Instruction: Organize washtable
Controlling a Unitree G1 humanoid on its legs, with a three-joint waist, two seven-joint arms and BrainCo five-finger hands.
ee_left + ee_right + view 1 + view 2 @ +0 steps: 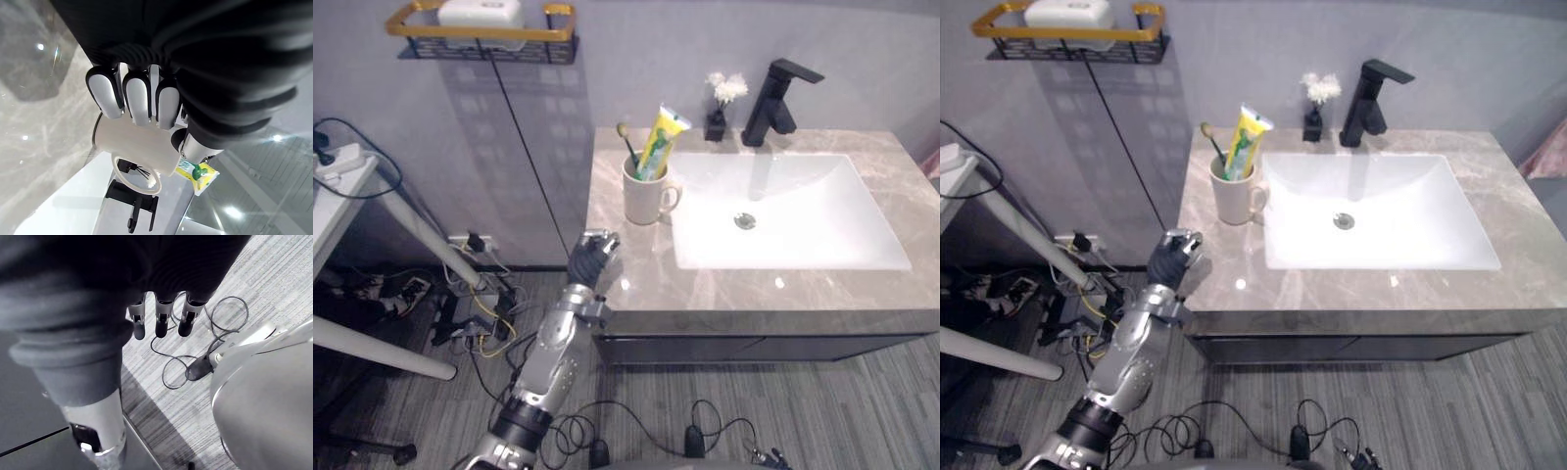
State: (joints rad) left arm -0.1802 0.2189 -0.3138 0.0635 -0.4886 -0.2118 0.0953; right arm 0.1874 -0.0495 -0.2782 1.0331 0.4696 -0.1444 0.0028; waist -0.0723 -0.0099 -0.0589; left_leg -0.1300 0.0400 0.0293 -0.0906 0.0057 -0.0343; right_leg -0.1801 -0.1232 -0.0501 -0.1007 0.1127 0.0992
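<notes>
Left eye view: the left arm climbs from the lower left of the frame. The left hand point(592, 253) sits at the left front corner of the counter point(636, 289), dark ribbed cover toward the camera, fingers loosely bent and holding nothing. The counter is glossy veined stone with a straight front edge. Bare stone lies between the hand and the cream mug point(646, 199), which stands up-frame of it, just beside the white rectangular basin point(803, 215). A toothbrush point(627, 143) and a yellow toothpaste tube point(662, 140) lean out of the mug. At the back edge stand an angular black faucet point(775, 100) and a small dark vase point(717, 123) of white flowers. A gold-rimmed wire shelf point(480, 39) hangs on the wall at upper left.

Right eye view: the hand lies at the counter's left edge, apart from the mug.

Left wrist view: the silver fingers point(137, 98) point toward the smooth round mug, its loop handle facing the camera, with the tube and the faucet beyond.

Right wrist view: the right hand point(160, 323) hangs with straight fingers, empty, above the grey ribbed floor point(274, 284).
</notes>
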